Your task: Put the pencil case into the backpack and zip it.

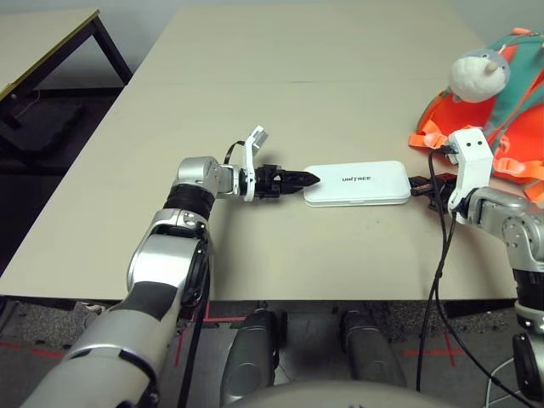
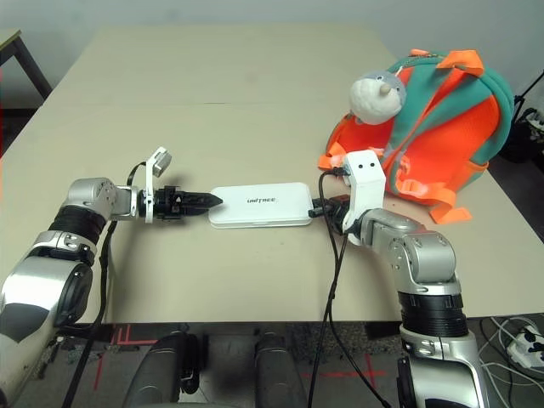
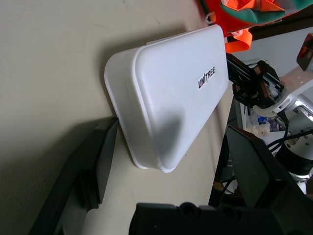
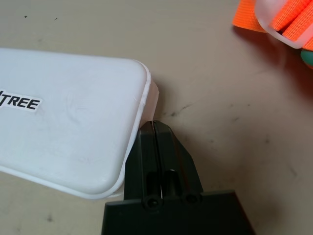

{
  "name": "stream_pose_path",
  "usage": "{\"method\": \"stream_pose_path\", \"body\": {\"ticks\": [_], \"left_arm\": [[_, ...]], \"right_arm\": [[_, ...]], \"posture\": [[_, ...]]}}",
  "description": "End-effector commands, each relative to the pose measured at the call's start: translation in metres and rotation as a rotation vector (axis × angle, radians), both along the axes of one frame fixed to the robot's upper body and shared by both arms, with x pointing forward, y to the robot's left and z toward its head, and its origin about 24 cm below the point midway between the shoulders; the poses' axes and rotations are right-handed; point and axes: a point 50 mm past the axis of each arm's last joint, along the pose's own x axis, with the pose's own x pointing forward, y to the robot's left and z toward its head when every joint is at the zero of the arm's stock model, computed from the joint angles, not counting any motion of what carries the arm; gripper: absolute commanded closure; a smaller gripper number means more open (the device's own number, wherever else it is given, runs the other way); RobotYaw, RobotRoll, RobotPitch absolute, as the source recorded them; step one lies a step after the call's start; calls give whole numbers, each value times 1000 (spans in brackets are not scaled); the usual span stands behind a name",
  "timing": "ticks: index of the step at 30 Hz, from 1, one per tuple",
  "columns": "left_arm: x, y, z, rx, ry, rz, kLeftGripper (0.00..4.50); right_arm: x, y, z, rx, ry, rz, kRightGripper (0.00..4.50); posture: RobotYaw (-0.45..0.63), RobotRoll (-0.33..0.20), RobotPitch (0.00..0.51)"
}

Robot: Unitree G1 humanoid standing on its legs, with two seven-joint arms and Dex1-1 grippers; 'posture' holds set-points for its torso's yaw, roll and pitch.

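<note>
The left hand reaches in from the left with its two black fingers spread wide, their tips just at the left short end of the pencil case; the left wrist view shows one finger on either side of that end, neither clearly pressing it. The case lies flat on the beige counter, lettering up, near the front edge and between the two hands. At its right short end sits the right hand, fingers pressed together into one closed wedge gripping nothing, the tip right against the case's corner in the right wrist view. A black cable hangs from that wrist over the counter's edge. Farther back and to the right lies the backpack, teal and orange, with loose orange straps spread toward the right hand and a plush whale charm resting on top. Well apart on the far left stands another table.
</note>
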Motion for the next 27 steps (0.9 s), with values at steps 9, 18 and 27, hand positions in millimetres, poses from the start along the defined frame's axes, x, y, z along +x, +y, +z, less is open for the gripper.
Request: {"method": "stream_pose_path", "body": {"ticks": [9, 18, 27], "left_arm": [[-4, 0, -17, 70, 63, 11, 0], [0, 18, -14, 95, 58, 74, 0], [2, 19, -14, 111, 56, 81, 0]], "right_arm": [[4, 34, -14, 9, 24, 173, 4470], [7, 36, -15, -5, 15, 199, 4470], [9, 39, -15, -16, 4, 229, 4470]], "posture": [[-19, 0, 145], [-10, 0, 141], [-11, 0, 134]]}}
